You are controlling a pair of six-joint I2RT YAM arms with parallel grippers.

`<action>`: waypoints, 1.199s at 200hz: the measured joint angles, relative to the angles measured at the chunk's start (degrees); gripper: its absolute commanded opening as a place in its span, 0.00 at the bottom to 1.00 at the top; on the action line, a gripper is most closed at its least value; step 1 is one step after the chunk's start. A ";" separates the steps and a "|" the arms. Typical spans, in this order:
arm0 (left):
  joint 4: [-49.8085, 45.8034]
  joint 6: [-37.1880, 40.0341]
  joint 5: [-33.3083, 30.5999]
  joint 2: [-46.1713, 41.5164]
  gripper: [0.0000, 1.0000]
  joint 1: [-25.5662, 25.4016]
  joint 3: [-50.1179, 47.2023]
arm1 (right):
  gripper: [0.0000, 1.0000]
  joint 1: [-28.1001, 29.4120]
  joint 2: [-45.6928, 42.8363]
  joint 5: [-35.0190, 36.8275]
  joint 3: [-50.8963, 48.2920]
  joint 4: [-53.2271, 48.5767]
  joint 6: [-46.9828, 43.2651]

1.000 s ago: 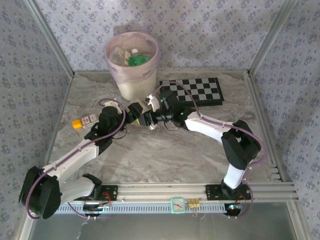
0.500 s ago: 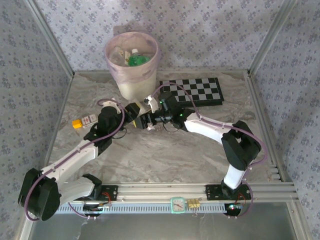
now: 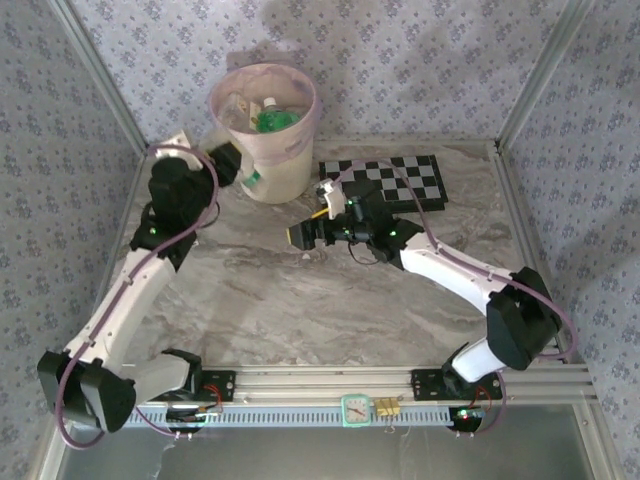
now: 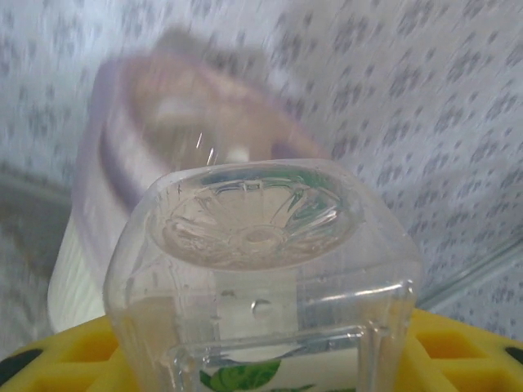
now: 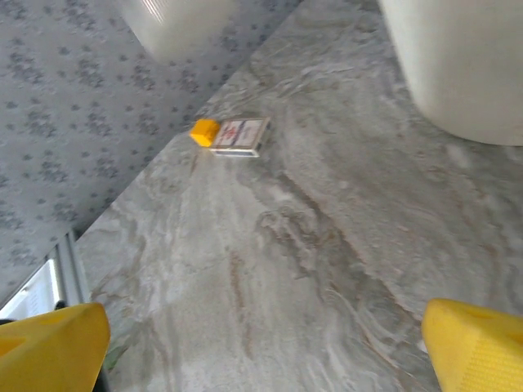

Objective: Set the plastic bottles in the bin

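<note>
The bottle (image 4: 261,269) is clear, glossy plastic, smooth-walled, with moulded ribs in its base and a printed label. The bin (image 3: 280,180) is matt cream plastic. Its liner (image 3: 300,125) is thin, translucent pinkish film, slightly crinkled. The table (image 5: 327,269) has a smooth grey marbled surface with a soft sheen. The carton (image 5: 237,135) looks like printed card. The right gripper (image 5: 263,351) has fingers (image 5: 478,355) of matt yellow plastic. Both arms, left (image 3: 120,305) and right (image 3: 450,275), wear glossy white plastic shells with matt black joints. The frame rail (image 3: 330,382) is bare, dull metal. The walls (image 3: 450,60) are matt and patterned; whether they are paper or cloth is unclear.
</note>
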 measured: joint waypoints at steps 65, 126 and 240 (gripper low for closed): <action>-0.09 6.47 2.54 15.91 0.55 6.27 23.32 | 1.00 -1.09 -4.94 5.44 -5.31 -2.45 0.04; 2.82 4.94 2.45 30.47 0.54 6.49 35.76 | 1.00 -1.57 -5.66 8.04 -6.45 -2.93 0.09; -2.19 1.07 1.25 51.78 0.75 3.56 58.21 | 1.00 -1.64 -9.88 11.21 -8.26 -3.48 0.07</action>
